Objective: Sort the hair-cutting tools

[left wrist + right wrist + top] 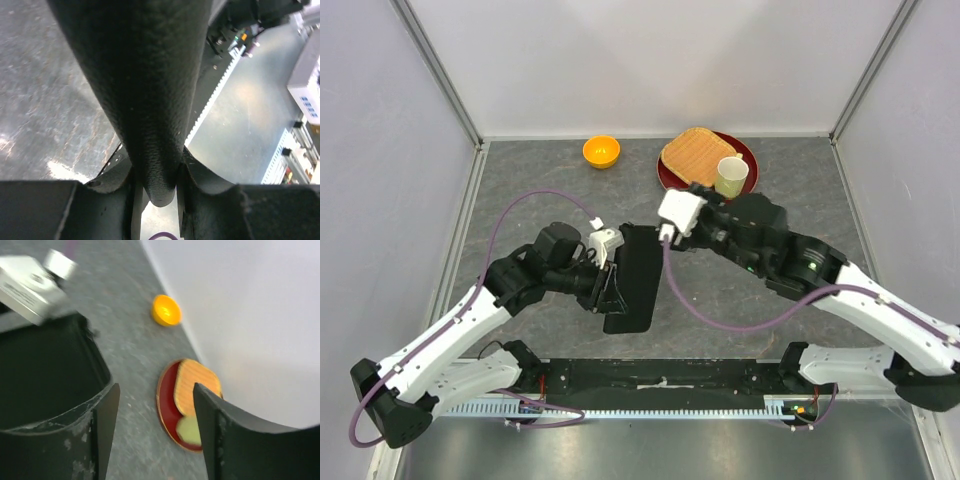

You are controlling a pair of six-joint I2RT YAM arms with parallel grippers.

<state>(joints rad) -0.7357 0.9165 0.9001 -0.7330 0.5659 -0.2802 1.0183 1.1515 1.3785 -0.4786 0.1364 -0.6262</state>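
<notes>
A black fabric zip case (632,285) is held up in the air over the table's middle. My left gripper (610,287) is shut on the case's left edge; in the left wrist view the case (145,90) is pinched between the jaws of that left gripper (157,180). My right gripper (658,236) hovers at the case's far right corner. In the right wrist view this right gripper (155,395) is open with nothing between its fingers, and the case (40,370) is just to their left. The hair-cutting tools are out of view.
At the back stands a small orange bowl (601,151) (166,310). A red plate (748,150) (167,405) to its right carries a ribbed tan slab (695,153) and a pale cup (731,175). White walls enclose the table.
</notes>
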